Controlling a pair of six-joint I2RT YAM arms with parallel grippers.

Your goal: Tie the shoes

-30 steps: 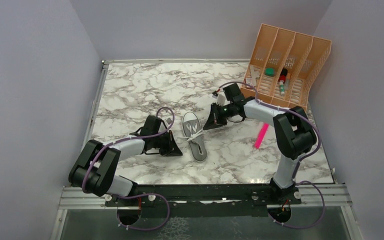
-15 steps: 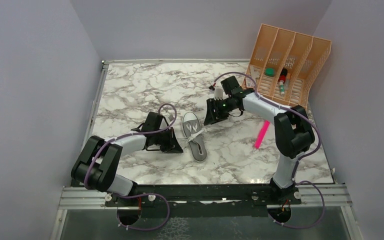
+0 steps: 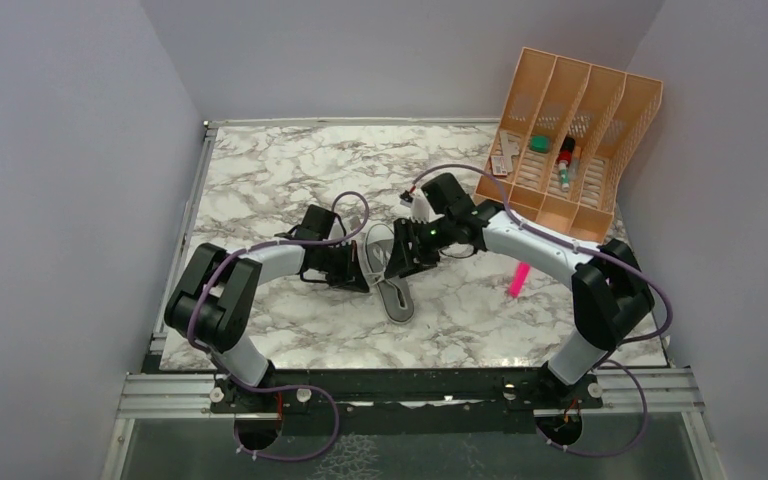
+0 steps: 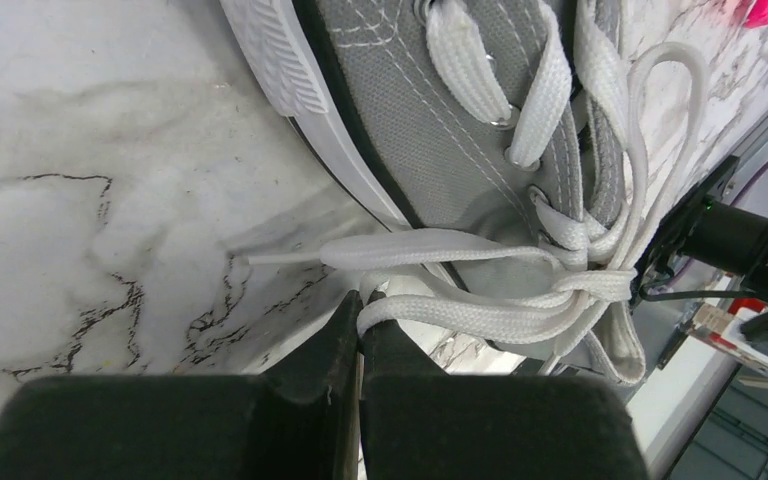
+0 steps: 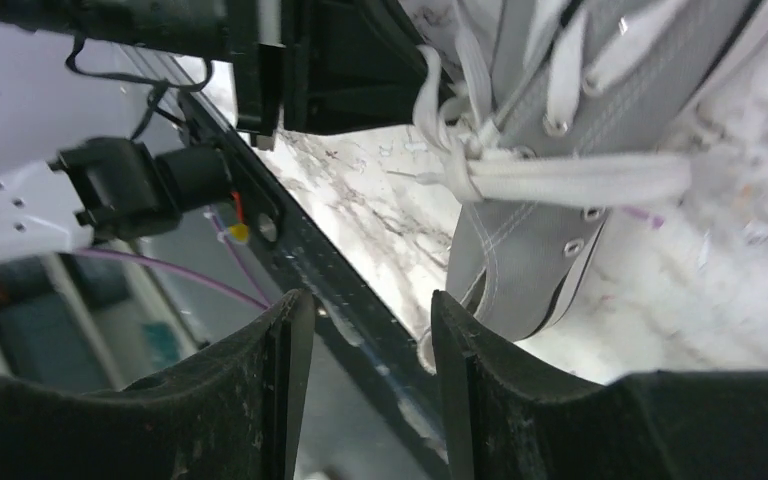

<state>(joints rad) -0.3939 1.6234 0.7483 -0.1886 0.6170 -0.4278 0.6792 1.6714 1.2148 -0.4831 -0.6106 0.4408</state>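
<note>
We held both arms bent inward toward the shoe (image 3: 398, 298).
Left tool (image 4: 360, 330) clenched a white lace (image 4: 480, 318); right tool (image 5: 370, 312), across the shoe, gaped empty.

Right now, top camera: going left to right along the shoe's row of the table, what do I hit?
Left fingers, shut on a white lace → grey sneaker → pink marker. Right fingers, open, overlap the sneaker, so I skip them.
</note>
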